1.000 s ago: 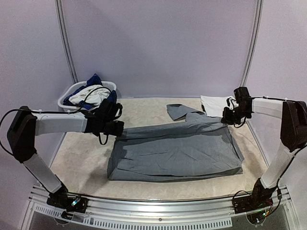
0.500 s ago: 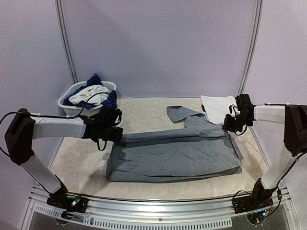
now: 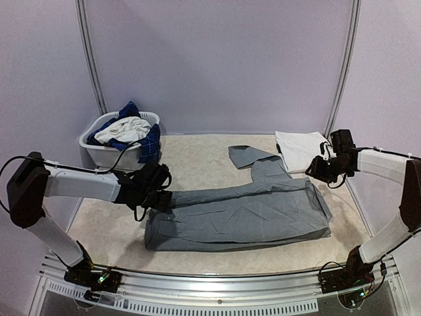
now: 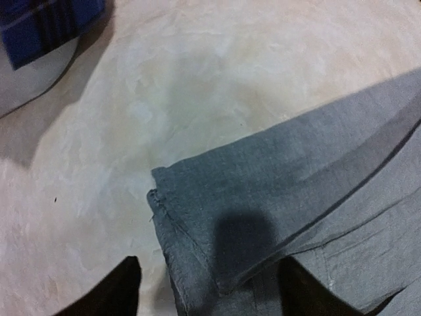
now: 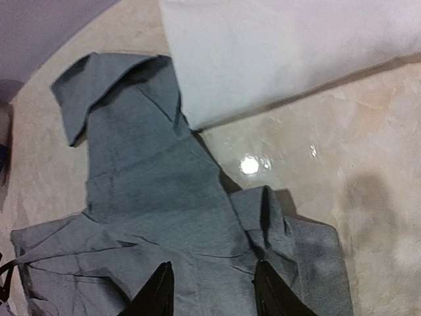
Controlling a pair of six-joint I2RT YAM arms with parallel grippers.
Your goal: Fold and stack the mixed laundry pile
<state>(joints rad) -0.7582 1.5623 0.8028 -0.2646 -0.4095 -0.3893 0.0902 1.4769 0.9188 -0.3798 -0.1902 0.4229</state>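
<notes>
The plain grey T-shirt [image 3: 243,214] lies folded lengthwise across the middle of the table, one sleeve [image 3: 243,155] sticking out to the far side. My left gripper [image 3: 156,196] hovers over its left end. In the left wrist view it [image 4: 210,296] is open, with the shirt's folded corner [image 4: 217,217] lying flat between the fingers. My right gripper [image 3: 320,170] is at the shirt's right end; the right wrist view shows it [image 5: 214,293] open over the grey cloth [image 5: 151,197]. A folded white piece [image 3: 299,148] lies at the far right.
The white oval basket [image 3: 105,153] stands at the far left with blue plaid [image 3: 150,139] and white cloth [image 3: 122,128] heaped in it. In the left wrist view the plaid [image 4: 46,23] hangs over the basket wall [image 4: 26,85]. The white piece [image 5: 283,52] touches the grey sleeve.
Both grippers came toward the near side with the shirt's upper edge, then opened and let it go. The folded layer now lies flat on the shirt.
</notes>
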